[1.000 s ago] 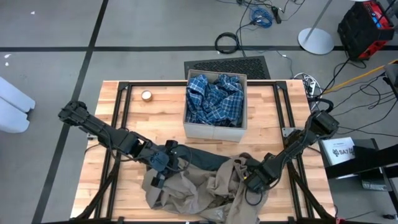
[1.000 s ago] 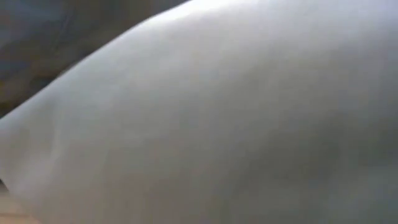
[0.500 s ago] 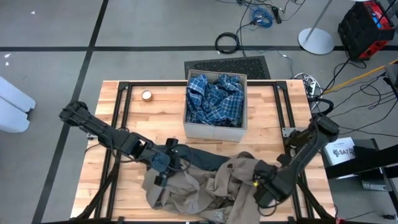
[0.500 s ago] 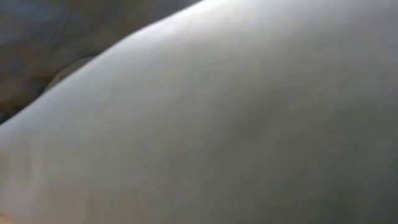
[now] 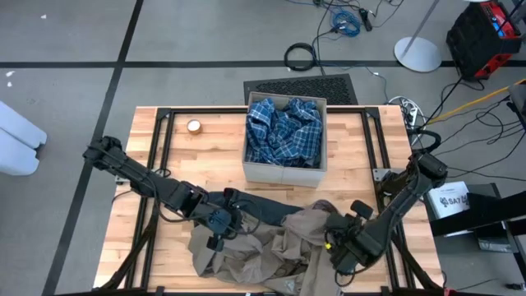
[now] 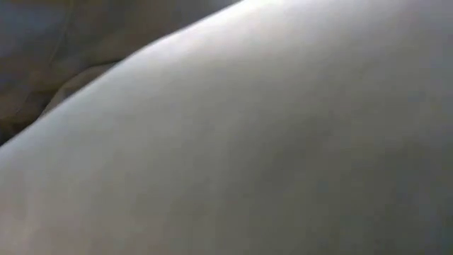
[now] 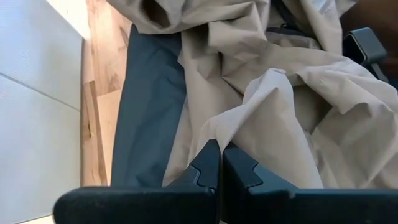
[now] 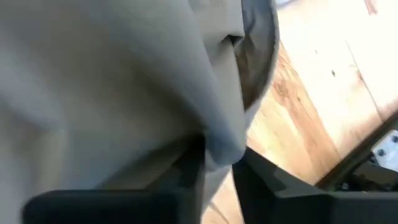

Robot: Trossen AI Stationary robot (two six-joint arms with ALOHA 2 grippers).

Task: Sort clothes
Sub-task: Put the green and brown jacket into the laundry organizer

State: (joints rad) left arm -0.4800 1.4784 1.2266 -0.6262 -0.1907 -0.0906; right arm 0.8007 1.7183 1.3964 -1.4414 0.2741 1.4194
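The low view is filled by pale cloth pressed close to the lens, with only a dark corner at its upper left, much as it was a second ago.

At the lower centre of the high view lies the tan garment (image 5: 275,251), a rumpled heap spread mostly left to right along the table's (image 5: 205,152) near edge, with no clear head or tail. The right gripper (image 5: 339,247) sits at its right end. A second ago it was over the heap with fingers wide; it then swung out toward the lower right and has now come back in, and the right wrist view shows a fold of tan cloth (image 8: 211,124) pinched between its narrowed fingers. That reads as a fresh grip on the right end, so a lift or spread looks to be the step in hand.

The left gripper (image 5: 220,224) is at the heap's upper left and has barely moved. In its wrist view its fingers stay closed, tips at a tan fold (image 7: 249,124), beside the dark garment (image 7: 149,106).

That dark garment (image 5: 263,205) runs as a band left to right just beyond the tan one, partly under it.

Farther up, at frame centre, the box (image 5: 283,174) holds the plaid garment (image 5: 283,131), already sorted. A small roll (image 5: 194,126) lies to its left.
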